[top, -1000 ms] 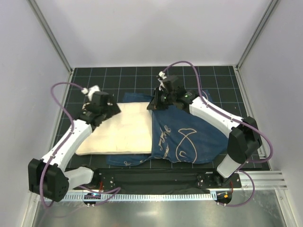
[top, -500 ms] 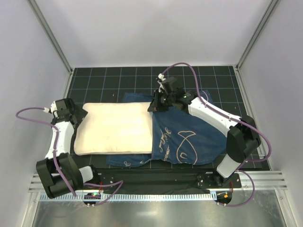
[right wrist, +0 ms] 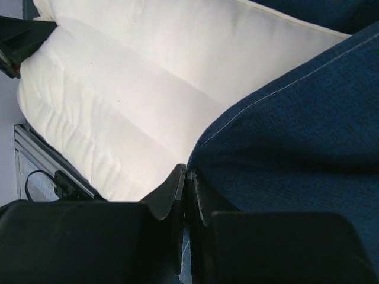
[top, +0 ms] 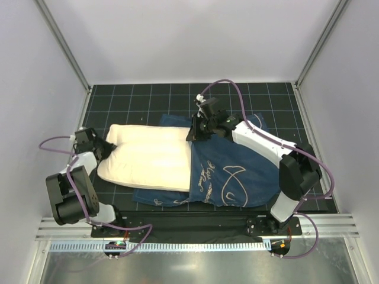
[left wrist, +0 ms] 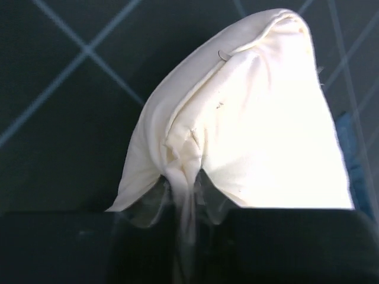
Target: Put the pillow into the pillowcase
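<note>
My left tool grips the middle of the left end of the plump, squashy cream-white pillow; my right tool pinches the floppy navy fish-print pillowcase by its hem

Cream-white pillow, navy pillowcase with white fish drawings, black gridded mat

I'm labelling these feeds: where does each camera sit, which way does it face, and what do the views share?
Top external: above and behind the bases, facing down on the table; both arms show whole.
Left wrist: on that arm, facing along the left end effector, shut on the pillow's left end.
Right wrist: on that arm, facing past the right end effector, shut on the pillowcase edge.
Shared: all three show the pillow.
</note>
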{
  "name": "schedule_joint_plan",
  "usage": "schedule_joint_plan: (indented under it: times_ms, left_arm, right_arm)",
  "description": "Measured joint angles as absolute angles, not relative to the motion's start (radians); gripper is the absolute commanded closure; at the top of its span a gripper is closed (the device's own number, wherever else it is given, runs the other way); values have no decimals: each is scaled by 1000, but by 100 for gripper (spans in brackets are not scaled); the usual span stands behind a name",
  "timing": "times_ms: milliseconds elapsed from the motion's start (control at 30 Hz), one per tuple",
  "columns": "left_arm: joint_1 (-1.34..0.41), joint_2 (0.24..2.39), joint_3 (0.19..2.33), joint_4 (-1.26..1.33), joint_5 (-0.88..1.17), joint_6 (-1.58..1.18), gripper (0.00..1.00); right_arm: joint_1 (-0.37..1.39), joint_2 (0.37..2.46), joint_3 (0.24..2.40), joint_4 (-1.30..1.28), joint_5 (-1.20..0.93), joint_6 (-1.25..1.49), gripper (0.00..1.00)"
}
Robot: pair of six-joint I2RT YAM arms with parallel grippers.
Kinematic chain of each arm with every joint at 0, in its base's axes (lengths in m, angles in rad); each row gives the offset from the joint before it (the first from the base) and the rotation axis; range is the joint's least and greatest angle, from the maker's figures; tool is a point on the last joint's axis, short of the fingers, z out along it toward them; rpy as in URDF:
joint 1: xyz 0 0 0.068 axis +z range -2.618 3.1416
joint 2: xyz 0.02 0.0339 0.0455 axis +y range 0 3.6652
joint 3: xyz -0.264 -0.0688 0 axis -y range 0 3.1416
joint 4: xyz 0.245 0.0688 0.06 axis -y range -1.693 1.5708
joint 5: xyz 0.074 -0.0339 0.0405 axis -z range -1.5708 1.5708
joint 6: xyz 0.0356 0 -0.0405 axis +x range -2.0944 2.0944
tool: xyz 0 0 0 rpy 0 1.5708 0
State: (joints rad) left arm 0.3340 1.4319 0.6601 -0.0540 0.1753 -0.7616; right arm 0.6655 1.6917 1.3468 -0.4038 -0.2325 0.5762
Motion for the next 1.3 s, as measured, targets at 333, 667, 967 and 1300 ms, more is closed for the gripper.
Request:
schedule_joint_plan:
  times_ms: [333,667,967,1300]
  left_arm:
    - [145,1276,647,-84,294,-788,100]
    - [64,958,852,-381,344,-790,100]
    - [59,885,929,-484,430,-812,100]
    - [44,911,928,-542,427,-768,100]
  right_arm:
    - [665,1786,1482,-511,-170,542,89]
    - [657,1771,1601,-664,-83,498,89]
    - [653,1660,1435,-619,-92,494,89]
    - [686,1654,1455,-642,-101,456,67]
